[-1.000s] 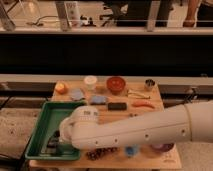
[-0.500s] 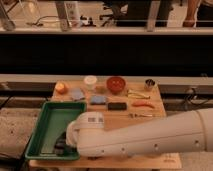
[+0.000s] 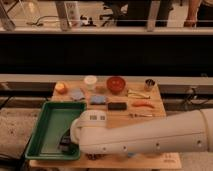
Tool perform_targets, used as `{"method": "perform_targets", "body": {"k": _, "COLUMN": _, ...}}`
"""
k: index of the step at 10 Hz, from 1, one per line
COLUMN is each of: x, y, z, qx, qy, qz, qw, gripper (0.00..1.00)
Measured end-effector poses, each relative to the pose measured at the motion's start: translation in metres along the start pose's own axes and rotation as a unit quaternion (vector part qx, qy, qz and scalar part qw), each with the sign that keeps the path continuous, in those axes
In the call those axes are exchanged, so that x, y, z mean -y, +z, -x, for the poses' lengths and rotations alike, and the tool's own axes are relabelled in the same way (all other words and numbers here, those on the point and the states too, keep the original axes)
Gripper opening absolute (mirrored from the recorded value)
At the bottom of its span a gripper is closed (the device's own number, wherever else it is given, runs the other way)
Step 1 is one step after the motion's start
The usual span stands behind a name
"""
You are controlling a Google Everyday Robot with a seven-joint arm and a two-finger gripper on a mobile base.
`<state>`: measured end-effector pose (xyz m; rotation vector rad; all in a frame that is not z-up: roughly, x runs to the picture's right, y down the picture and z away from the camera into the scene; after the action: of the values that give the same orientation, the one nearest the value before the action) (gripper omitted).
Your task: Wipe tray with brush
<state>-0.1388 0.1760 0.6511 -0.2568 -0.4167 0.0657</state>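
Wooden tabletop point(image 3: 156, 99) below a dark railing is filling the middle of the view. We are looking at the green tray point(image 3: 50, 125) sitting at its 9 o'clock end, with a red bowl point(image 3: 116, 84), a white cup point(image 3: 90, 81) and a flat black block point(image 3: 117, 106) lying apart from it toward 1 and 2 o'clock. Only one arm is working, its thick white forearm point(image 3: 150, 137) spanning the view from 3 o'clock and ending over the tray's right rim. The gripper point(image 3: 65, 144) is hovering over the tray's right side. We cannot tell whether it is spread or clamped, since the white wrist is covering most of it. A small dark shape at its tip, which we are taking to be the brush point(image 3: 61, 148), is showing against the tray floor, right under the gripper, and we cannot tell whether it is touching the floor or how far above it is. For the coming stroke, we are judging that nearly all the bare green floor is lying toward 11 and 12 o'clock from the gripper, and the tray's long axis is appearing to run from 6 to 12 o'clock. We are therefore expecting the sweep to travel up that axis, away from the near and right walls.
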Motion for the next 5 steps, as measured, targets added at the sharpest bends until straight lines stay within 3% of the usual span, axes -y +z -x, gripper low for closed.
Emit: {"method": "perform_targets", "body": {"k": 5, "x": 0.036, "y": 0.005, "z": -0.031, "qx": -0.024, "qy": -0.014, "qz": -0.010, "qw": 0.9996, "gripper": 0.00}}
